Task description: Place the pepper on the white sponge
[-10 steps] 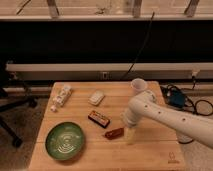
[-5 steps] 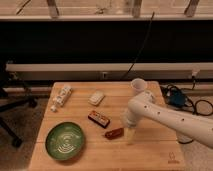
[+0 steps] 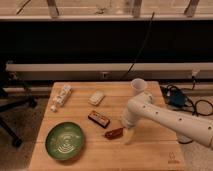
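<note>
The pepper (image 3: 114,133) is small, dark reddish-brown and lies on the wooden table (image 3: 150,155) just below the dark bar. The white sponge (image 3: 97,97) is a small off-white pad at the table's upper middle, apart from the pepper. My gripper (image 3: 126,134) hangs from the white arm right beside the pepper's right end, low over the table. It is still open and does not hold the pepper.
A dark rectangular bar with a reddish label (image 3: 99,119) lies between sponge and pepper. A green bowl (image 3: 65,141) sits at the front left. A long white printed bottle (image 3: 61,97) lies at the back left. A white cup (image 3: 138,86) stands at the back right.
</note>
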`<state>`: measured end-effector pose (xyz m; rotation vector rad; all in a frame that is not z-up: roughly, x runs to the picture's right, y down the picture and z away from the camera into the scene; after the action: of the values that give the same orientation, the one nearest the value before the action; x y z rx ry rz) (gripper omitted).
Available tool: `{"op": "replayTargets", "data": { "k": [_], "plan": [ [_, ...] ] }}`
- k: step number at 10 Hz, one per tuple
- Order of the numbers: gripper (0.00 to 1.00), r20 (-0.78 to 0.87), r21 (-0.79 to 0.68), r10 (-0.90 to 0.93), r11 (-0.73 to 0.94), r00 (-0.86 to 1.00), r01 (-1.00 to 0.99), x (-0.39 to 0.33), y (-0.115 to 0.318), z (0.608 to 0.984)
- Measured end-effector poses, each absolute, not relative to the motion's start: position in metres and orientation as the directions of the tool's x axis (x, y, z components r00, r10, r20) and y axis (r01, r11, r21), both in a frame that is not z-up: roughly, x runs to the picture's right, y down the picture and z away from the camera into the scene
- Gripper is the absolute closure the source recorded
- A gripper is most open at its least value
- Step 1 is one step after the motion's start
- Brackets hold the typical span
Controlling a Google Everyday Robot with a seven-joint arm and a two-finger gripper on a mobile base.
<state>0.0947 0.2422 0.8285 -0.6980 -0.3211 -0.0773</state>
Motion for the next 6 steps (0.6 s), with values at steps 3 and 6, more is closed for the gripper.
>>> {"op": "replayTargets", "data": {
  "k": [3,6],
  "plan": [
    [0.55,0.346,-0.615,0.028,0.761,0.938,0.204,0.0906,0.2468,0.8337],
    [0.87,0.347,-0.618,0.027,0.759,0.937,0.207,0.0910,0.2429,0.8277]
  ]
}}
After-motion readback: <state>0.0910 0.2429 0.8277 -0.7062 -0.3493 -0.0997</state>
